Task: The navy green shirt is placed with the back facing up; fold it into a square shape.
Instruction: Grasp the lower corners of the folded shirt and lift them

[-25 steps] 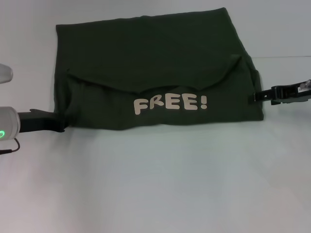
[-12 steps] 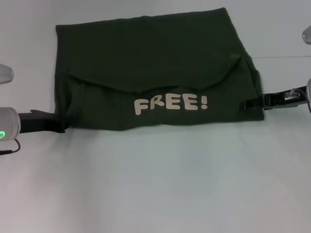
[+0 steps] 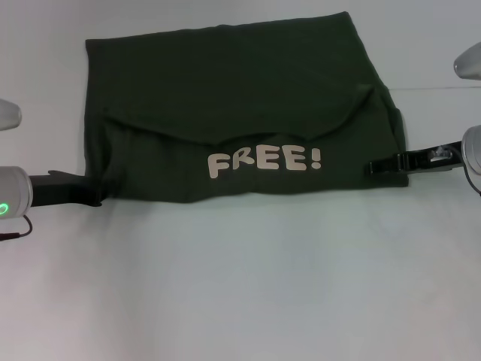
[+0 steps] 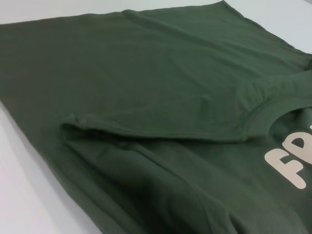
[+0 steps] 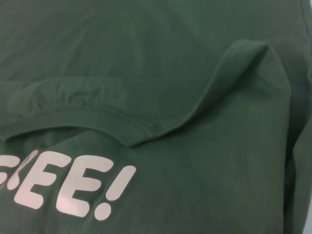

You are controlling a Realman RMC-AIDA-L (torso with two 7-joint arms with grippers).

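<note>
The navy green shirt (image 3: 240,83) lies on the white table, with its near part folded up over the back so the cream "FREE!" lettering (image 3: 264,161) faces up. My left gripper (image 3: 92,192) sits low at the shirt's near left corner, touching the cloth edge. My right gripper (image 3: 373,167) reaches in from the right, its tip over the shirt's right edge beside the exclamation mark. The left wrist view shows the shirt (image 4: 146,97) with its collar fold. In the right wrist view, the shirt (image 5: 146,73) fills the picture with the lettering (image 5: 63,183) and a raised fold.
The white table (image 3: 240,286) stretches bare in front of the shirt and to both sides. The shirt's far edge runs close to the top of the head view.
My right gripper has slid left, from over the shirt's right edge to farther in over it. The left arm and the shirt have stayed put.
</note>
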